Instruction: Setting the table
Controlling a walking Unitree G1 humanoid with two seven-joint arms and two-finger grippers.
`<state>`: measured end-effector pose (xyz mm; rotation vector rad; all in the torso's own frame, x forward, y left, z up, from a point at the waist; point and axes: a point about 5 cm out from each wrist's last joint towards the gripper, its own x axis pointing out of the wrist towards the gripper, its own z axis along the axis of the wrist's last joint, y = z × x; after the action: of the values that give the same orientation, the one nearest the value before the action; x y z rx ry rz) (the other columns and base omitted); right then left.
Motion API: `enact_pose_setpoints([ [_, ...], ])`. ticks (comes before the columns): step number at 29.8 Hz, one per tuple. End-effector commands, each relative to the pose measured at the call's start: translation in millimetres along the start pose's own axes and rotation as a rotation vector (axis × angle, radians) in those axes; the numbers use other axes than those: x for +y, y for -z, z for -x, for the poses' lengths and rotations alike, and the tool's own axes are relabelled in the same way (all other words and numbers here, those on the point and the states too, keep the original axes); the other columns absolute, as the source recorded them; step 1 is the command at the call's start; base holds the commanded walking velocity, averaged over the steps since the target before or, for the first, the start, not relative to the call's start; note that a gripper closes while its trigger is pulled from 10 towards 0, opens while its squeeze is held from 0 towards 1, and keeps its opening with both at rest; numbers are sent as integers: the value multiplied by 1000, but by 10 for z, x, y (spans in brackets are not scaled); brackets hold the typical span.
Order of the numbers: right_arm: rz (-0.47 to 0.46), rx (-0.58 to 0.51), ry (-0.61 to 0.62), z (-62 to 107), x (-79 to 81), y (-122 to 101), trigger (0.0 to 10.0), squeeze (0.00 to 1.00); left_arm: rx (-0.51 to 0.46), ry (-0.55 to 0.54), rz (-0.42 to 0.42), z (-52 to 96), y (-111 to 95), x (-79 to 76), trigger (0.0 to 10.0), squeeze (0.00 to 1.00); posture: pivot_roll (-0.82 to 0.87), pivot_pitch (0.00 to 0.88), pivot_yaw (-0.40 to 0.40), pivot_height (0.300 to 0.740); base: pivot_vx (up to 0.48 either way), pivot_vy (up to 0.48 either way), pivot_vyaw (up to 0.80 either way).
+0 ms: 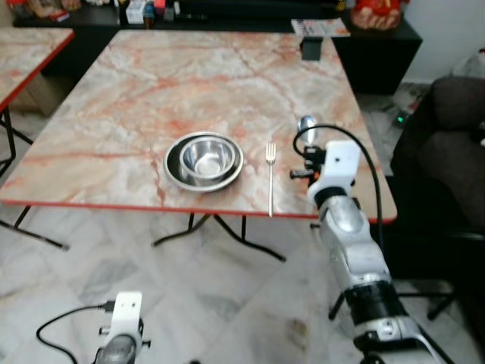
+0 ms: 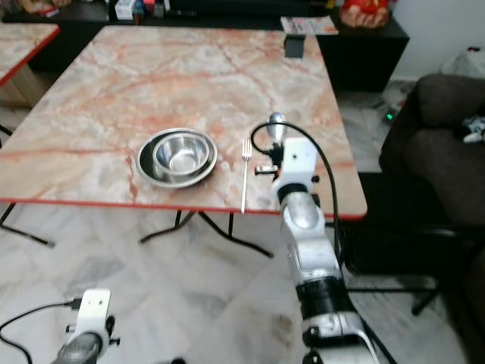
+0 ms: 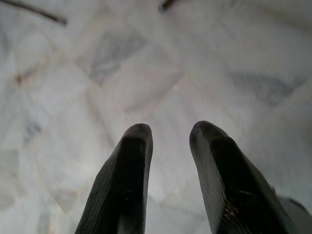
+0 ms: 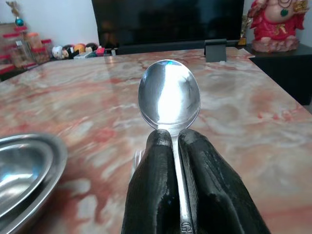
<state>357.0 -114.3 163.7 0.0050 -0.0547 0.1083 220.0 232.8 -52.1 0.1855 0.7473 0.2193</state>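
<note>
A steel bowl (image 1: 205, 158) sits inside a steel plate (image 1: 176, 171) near the front edge of the marble table (image 1: 151, 83). A fork (image 1: 270, 176) lies just right of them, tines pointing away, handle end reaching the table edge. My right gripper (image 4: 175, 139) is shut on a metal spoon (image 4: 169, 93), holding its handle with the bowl of the spoon (image 1: 306, 123) sticking forward over the table, right of the fork. My left gripper (image 3: 168, 131) hangs low over the floor, open with nothing between its fingers.
A small black block (image 1: 311, 48) stands at the table's far right. A second marble table (image 1: 23, 53) is at the left. A dark sofa (image 1: 447, 167) stands close on the right. A black sideboard (image 1: 227, 15) with clutter runs along the back.
</note>
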Motion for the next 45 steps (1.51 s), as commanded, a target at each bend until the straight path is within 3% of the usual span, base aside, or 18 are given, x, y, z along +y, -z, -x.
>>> enact_pose_setpoints([
  [1,-4,-5,35,10,-119,-27,10000,0,8,10,8,9,22,-59,10000,0,8,145,-17,740,431,0,0],
  [12,-16,16,36,46,-56,26,10000,0,5,8,10,10,22,-64,10000,0,6,147,-21,740,355,0,0],
  [20,-25,173,163,185,-121,338,10000,0,11,4,12,15,44,-51,10000,0,6,148,-19,740,0,0,0],
  [45,-17,319,179,292,-50,712,10000,0,23,3,3,19,68,-41,10000,0,10,147,-15,740,0,0,0],
])
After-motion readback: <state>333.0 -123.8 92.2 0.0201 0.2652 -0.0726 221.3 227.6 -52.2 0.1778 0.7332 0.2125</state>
